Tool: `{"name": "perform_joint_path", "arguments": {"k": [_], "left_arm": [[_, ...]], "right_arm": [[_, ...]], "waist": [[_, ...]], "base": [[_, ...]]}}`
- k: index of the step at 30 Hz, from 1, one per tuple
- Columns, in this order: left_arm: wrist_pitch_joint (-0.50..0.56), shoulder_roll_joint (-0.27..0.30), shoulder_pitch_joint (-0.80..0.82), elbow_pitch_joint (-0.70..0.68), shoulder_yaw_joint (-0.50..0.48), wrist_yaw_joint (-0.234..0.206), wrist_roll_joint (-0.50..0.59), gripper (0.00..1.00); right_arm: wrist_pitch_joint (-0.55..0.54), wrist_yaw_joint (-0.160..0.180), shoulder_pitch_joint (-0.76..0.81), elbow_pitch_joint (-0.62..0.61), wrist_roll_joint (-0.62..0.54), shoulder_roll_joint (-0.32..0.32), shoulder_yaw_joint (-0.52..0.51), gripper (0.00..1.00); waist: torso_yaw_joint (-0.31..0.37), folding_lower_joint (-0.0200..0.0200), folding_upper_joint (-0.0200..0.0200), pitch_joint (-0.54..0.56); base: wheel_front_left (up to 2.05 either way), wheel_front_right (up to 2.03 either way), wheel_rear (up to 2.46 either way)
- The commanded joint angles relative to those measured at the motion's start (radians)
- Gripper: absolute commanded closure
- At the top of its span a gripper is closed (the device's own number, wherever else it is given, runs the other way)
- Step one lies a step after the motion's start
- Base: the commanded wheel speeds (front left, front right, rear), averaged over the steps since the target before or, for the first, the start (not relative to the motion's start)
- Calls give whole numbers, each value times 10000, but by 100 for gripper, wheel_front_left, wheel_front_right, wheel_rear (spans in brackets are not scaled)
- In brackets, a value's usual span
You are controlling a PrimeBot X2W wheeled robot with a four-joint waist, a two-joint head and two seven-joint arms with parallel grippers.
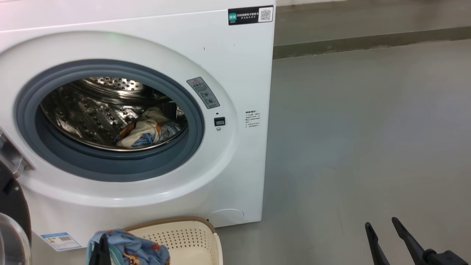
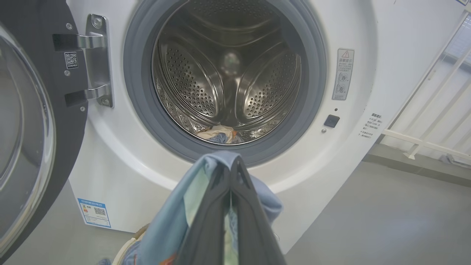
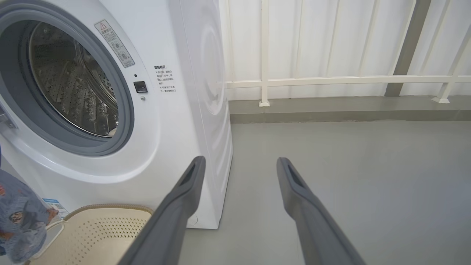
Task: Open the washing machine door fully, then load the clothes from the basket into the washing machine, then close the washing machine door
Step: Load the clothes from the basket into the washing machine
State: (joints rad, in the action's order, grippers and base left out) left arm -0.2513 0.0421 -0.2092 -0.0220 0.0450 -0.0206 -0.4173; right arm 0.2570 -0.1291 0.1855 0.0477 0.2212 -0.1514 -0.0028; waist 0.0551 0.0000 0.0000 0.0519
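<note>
The white washing machine (image 1: pixel 235 70) stands with its round black-rimmed door (image 2: pixel 25 129) swung open to the left. A cream-yellow cloth piece (image 1: pixel 147 130) lies at the bottom of the steel drum (image 2: pixel 228 73). My left gripper (image 2: pixel 231 165) is shut on a blue cloth with orange prints (image 1: pixel 128 250), held above the cream basket (image 1: pixel 187 235) in front of the washer and below its opening. That blue cloth (image 3: pixel 20 221) also shows at the left edge of the right wrist view, beside the basket (image 3: pixel 95 232). My right gripper (image 1: pixel 382 224) is open over bare floor to the right.
Grey floor (image 1: pixel 368 147) stretches right of the washer. A white railing (image 3: pixel 331 79) and a low kerb run along the wall behind. The open door (image 1: pixel 11 221) juts out at the lower left.
</note>
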Motion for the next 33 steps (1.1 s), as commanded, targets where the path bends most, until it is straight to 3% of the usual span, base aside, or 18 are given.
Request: {"name": "perform_joint_path", "arguments": {"k": [1,33], "left_arm": [[-105,82,199,-337,-398,61,117,100],[-105,81,444,30,-929,593,119,100]], "right_arm": [[48,-16,-80,-268,-105,-125,199,0],[48,-16,-137,-294,-146,-128,251,0]], "waist": [[24,0,0,-21],[-82,0,0,-111]], "base": [[0,0,0],[0,0,0]]}}
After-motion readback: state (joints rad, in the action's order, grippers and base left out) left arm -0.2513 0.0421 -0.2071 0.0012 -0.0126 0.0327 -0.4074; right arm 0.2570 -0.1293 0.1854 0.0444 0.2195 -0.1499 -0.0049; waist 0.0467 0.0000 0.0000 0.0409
